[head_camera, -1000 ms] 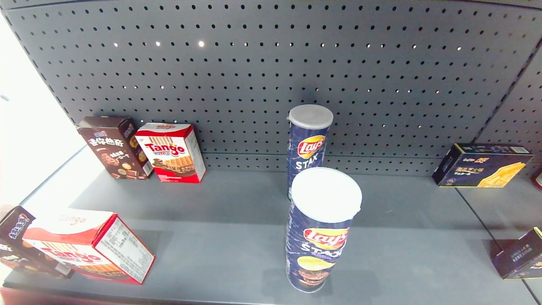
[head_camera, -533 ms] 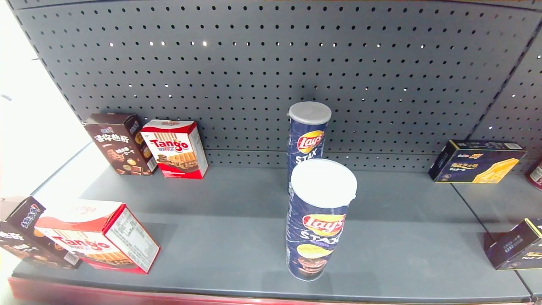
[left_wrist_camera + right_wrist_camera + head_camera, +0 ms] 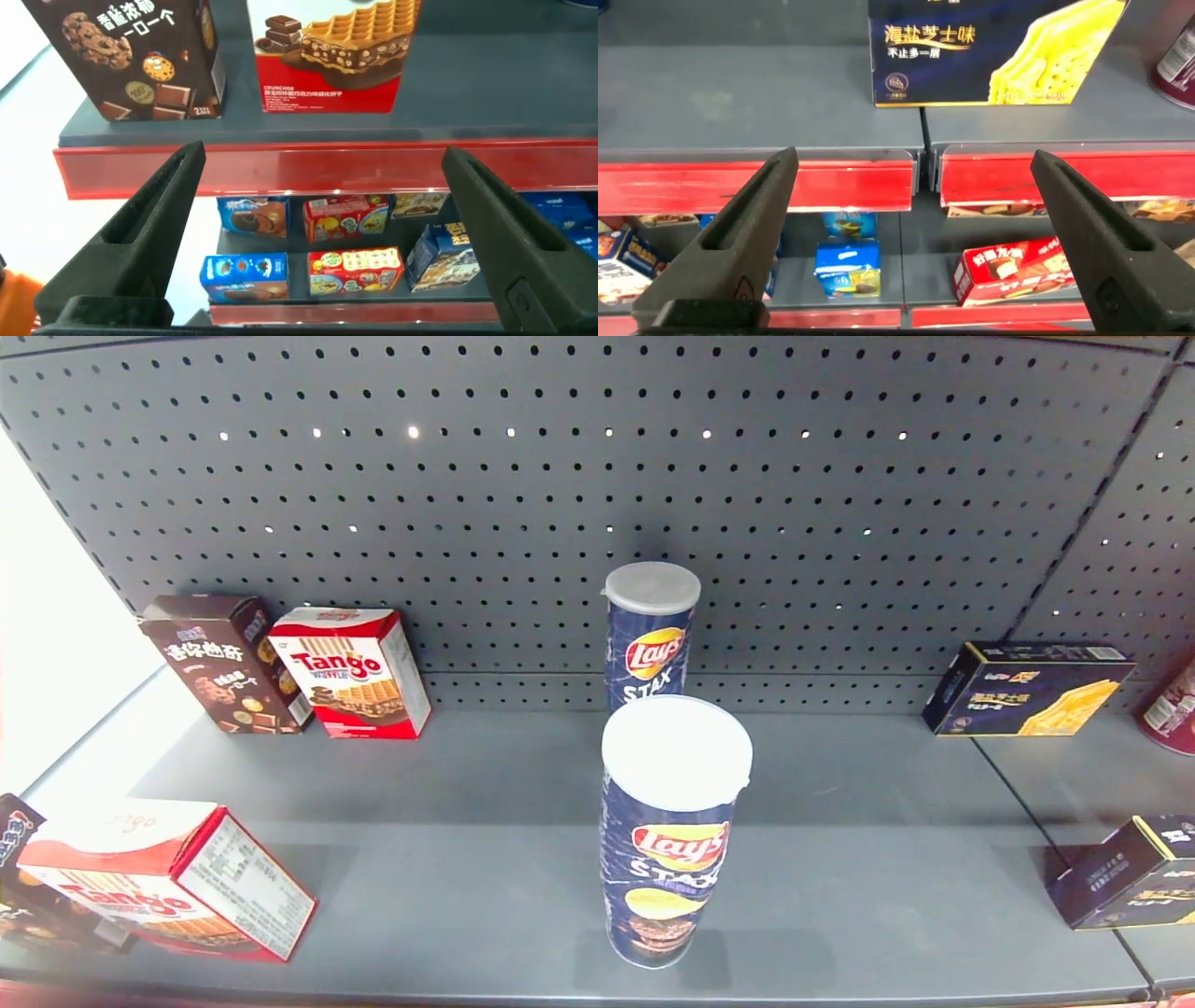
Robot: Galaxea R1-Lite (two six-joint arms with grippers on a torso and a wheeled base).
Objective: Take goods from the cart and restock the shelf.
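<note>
Two tall navy chips cans stand on the grey shelf (image 3: 485, 896), one near the front (image 3: 674, 831) and one by the back panel (image 3: 651, 635). At the back left stand a brown cookie box (image 3: 222, 663) and a red wafer box (image 3: 350, 670); another red wafer box (image 3: 168, 877) sits at the front left. My left gripper (image 3: 322, 154) is open and holds nothing, level with the red shelf edge (image 3: 327, 168) below a cookie box (image 3: 131, 56) and a wafer box (image 3: 327, 56). My right gripper (image 3: 913, 157) is open and holds nothing, below a navy cracker box (image 3: 999, 51).
Navy cracker boxes sit at the back right (image 3: 1027, 689) and front right (image 3: 1120, 873), with a red can (image 3: 1172, 709) at the far right. The perforated back panel (image 3: 560, 476) closes the shelf. A lower shelf holds several small boxes (image 3: 355, 271). Bare shelf lies either side of the cans.
The whole head view has shifted, so the camera moved. The goods on the shelf keep their places relative to one another.
</note>
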